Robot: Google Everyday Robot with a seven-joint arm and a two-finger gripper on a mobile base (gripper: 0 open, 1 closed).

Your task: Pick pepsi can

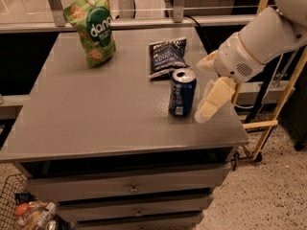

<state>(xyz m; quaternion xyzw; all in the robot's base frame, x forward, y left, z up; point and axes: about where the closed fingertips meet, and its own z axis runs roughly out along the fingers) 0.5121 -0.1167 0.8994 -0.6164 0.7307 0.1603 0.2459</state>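
Here's the gripper, hanging over the right edge of the grey table, its cream fingers spread apart with nothing between them. One finger angles down toward the tabletop, the other sits higher up by the wrist. The pepsi can stands upright just beside the gripper, right off the fingertips and not touching them, silver top up and white patch low on its side. Past the can from the gripper, close behind it, a dark blue snack bag lies flat. Well away across the table stands a green chip bag. The white arm reaches in from behind the gripper, beyond the table's edge. Below the gripper sit drawers; far off at floor level, a wire basket.
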